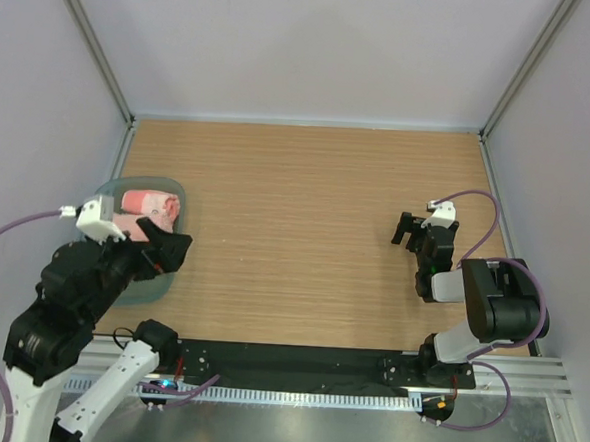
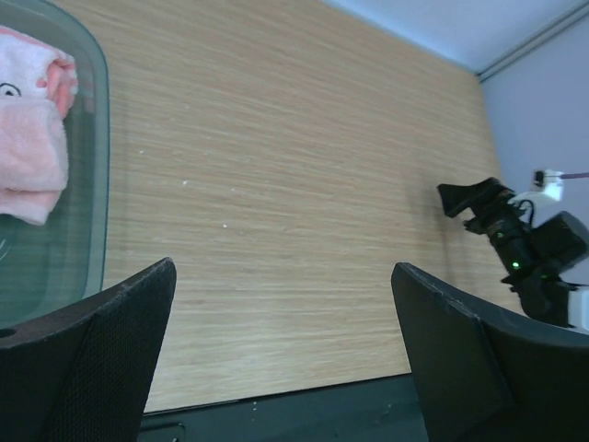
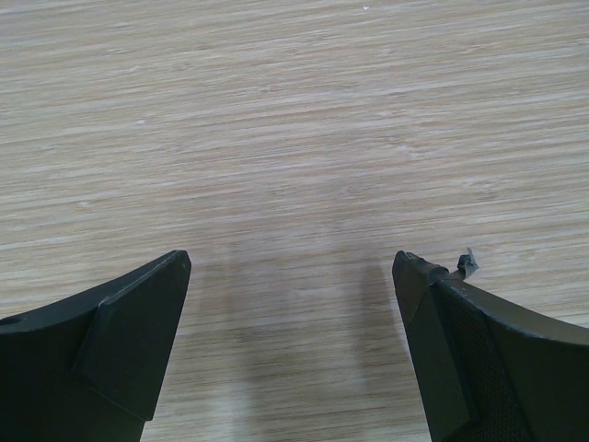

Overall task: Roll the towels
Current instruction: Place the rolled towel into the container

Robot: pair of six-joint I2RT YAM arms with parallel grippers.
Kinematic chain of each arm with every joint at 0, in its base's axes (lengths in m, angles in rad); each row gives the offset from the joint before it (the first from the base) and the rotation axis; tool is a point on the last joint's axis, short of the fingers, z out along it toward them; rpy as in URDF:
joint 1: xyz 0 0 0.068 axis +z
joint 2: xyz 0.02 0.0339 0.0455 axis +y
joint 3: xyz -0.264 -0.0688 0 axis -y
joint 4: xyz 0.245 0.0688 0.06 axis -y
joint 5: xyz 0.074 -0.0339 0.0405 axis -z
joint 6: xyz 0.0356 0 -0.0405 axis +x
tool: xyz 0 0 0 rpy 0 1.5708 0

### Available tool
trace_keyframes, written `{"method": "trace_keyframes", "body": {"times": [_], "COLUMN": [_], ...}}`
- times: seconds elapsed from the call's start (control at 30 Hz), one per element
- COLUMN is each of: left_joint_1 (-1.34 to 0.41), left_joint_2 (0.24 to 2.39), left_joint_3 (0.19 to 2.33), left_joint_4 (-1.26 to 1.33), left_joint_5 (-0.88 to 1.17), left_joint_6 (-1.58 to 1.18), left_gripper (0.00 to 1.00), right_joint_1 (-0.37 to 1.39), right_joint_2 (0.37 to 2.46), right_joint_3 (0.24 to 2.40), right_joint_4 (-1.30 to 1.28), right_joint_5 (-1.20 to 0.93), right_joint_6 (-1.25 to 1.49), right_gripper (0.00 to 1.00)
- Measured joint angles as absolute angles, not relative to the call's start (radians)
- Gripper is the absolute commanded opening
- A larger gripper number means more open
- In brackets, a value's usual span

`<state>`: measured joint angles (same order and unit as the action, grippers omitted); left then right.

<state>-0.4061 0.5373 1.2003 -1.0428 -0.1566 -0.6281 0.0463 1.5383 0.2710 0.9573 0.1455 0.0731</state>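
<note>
Item 1: towels [image 1: 151, 208]. Salmon-pink terry, at least two, bundled side by side inside the tray [image 1: 175, 188] at the far-left part of the table [image 1: 304, 232]. Paler pink surface and one small dark mark visible in the left wrist view (rolled or merely bunched: cannot tell from here). Touched by neither arm.

Item 2: tray. Translucent grey-green plastic with rounded corners, flat on the wood, near the left wall [image 1: 41, 115].

Item 3: left gripper [image 1: 169, 247]. Black, hanging over the tray's near-right portion, just beside the towels and apart from them. Fingers spread wide, with only bare wood and the tray rim seen in the gap; nothing held.

Item 4: right gripper [image 1: 406, 229]. Black, on the right side of the table, well apart from tray and towels, pointing left and low over the wood. Fingers [image 3: 129, 322] likewise spread wide, with plain wood grain between them; nothing held.

Item 5: table. Light wood-grain top, enclosed by pale grey walls at left, back and right.
</note>
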Motion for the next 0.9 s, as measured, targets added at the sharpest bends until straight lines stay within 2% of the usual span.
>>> {"method": "trace_keyframes", "body": {"times": [0.17,0.4,0.6,0.9], "left_joint_1": [-0.406,-0.408,-0.408,-0.410], "left_joint_2": [0.386,0.639,0.828,0.793], "left_joint_3": [1.157,1.317,1.286,1.256], "left_joint_4": [-1.011,-1.175,-1.288,-1.346], "left_joint_5": [-0.126,-0.323,-0.506,-0.637], "left_joint_6": [-0.646,-0.622,-0.664,-0.675], "left_gripper": [1.00,1.00,1.00,1.00], "right_joint_1": [0.046,0.046,0.046,0.046], "right_joint_2": [1.538,1.538,1.538,1.538], "right_joint_3": [0.271,0.271,0.271,0.271], "right_joint_4": [0.957,0.957,0.957,0.958], "right_joint_5": [0.146,0.145,0.145,0.145], "right_joint_6": [0.073,0.073,0.073,0.073], "right_gripper": [1.00,1.00,1.00,1.00]}}
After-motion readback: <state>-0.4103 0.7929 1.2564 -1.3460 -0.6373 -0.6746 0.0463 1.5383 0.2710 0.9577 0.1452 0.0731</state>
